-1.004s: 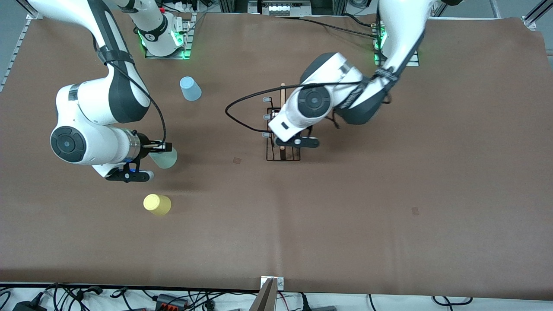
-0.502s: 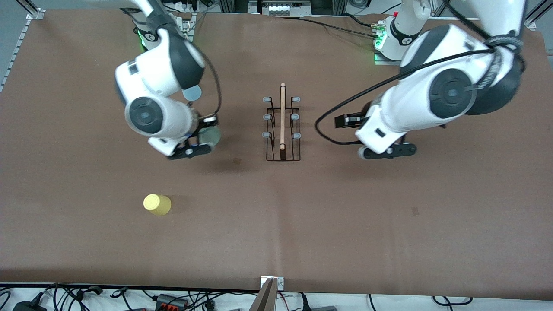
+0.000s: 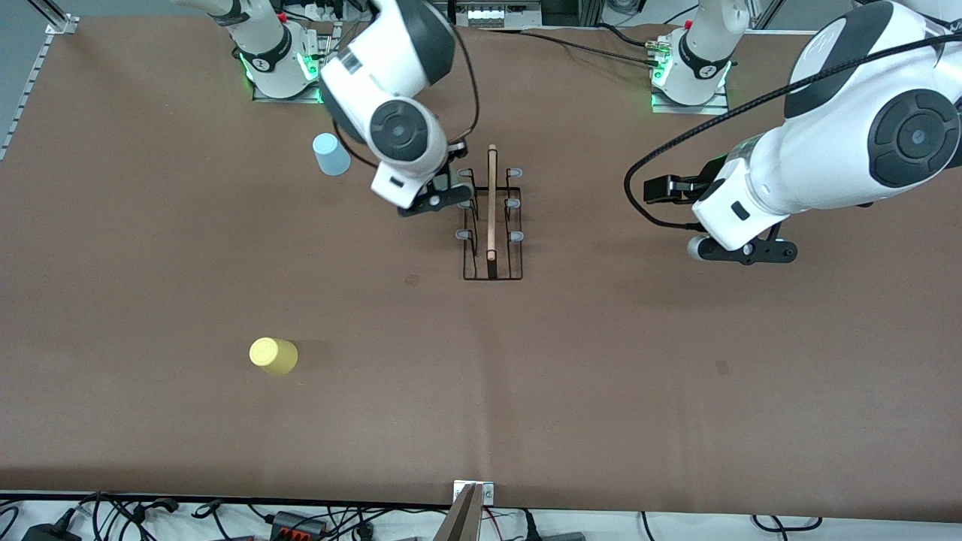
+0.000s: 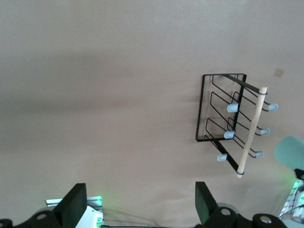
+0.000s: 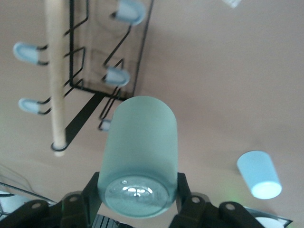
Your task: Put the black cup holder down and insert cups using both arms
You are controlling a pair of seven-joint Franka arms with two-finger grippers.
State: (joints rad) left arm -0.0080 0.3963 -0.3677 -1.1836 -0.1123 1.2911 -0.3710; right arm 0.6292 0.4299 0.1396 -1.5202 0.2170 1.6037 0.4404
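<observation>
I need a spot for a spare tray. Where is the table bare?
Bare: the wide strip nearer the front camera than the yellow cup and the black cup holder. Crowded: at the holder, where the right gripper holds the green cup.

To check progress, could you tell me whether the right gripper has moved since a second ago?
Yes: the right gripper, holding the green cup, went from near the yellow cup to the rack.

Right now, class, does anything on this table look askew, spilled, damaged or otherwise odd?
Nothing stands out. The black cup holder stands upright, the blue cup and yellow cup rest on the table, and the right gripper holds the green cup firmly.
</observation>
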